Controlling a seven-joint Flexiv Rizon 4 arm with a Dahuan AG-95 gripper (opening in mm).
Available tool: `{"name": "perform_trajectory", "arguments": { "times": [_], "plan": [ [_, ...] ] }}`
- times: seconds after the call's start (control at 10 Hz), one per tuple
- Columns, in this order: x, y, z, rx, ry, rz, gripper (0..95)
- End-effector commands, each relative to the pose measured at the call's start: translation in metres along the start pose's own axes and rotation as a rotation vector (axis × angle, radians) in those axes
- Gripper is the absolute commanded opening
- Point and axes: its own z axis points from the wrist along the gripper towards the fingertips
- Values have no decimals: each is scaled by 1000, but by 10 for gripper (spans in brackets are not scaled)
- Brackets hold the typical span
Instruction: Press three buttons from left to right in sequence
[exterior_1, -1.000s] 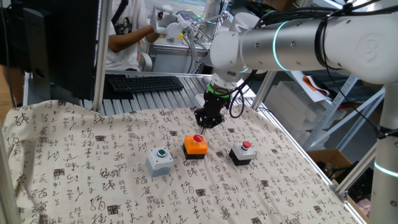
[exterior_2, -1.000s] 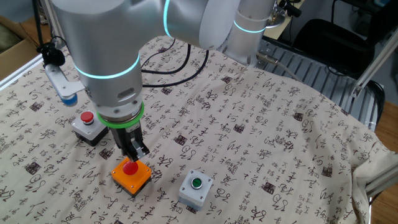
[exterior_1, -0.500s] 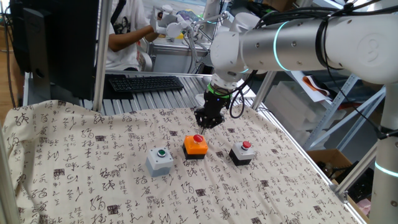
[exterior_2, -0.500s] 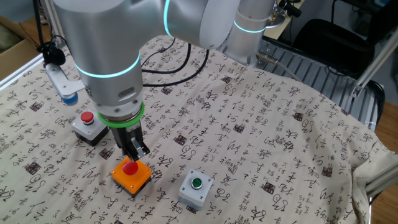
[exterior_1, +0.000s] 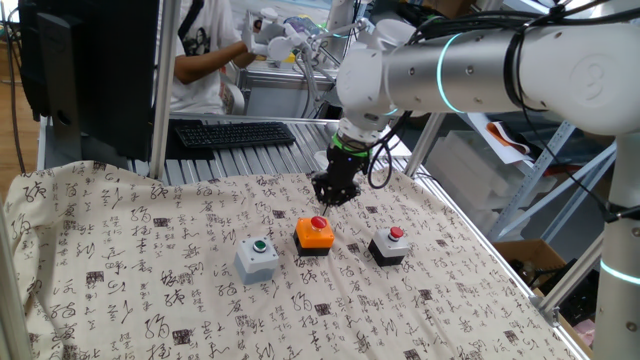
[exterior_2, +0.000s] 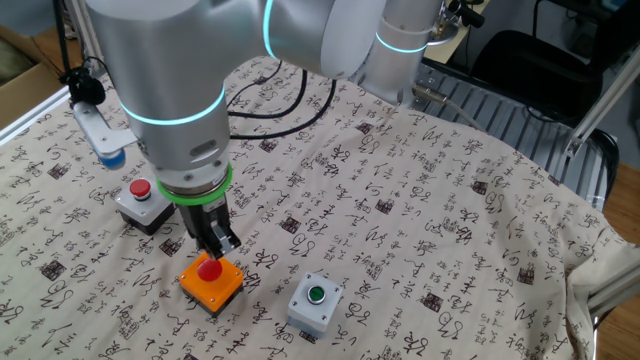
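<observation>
Three button boxes stand in a row on the patterned cloth. The grey box with green cap (exterior_1: 258, 258) is on the left in one fixed view, the orange box with red cap (exterior_1: 315, 234) in the middle, and the black box with red cap (exterior_1: 390, 245) on the right. The other fixed view shows them mirrored: black box, orange box (exterior_2: 211, 280), grey box. My gripper (exterior_1: 331, 198) points down just above and slightly behind the orange box's red cap (exterior_2: 209, 267), not touching it. Its fingertips (exterior_2: 218, 246) are together, holding nothing.
The cloth-covered table (exterior_1: 120, 300) ends in metal frame rails (exterior_1: 480, 250) at the right. A keyboard (exterior_1: 232, 132) and a person (exterior_1: 205, 50) are behind the table.
</observation>
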Motion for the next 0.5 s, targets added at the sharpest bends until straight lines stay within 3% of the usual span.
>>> {"name": "perform_trajectory", "arguments": {
  "times": [0.1, 0.2, 0.5],
  "plan": [
    [2, -1, 0, -5, -3, 6, 0],
    [2, -1, 0, -2, -2, 6, 0],
    [2, -1, 0, -29, 6, -8, 0]
  ]
}}
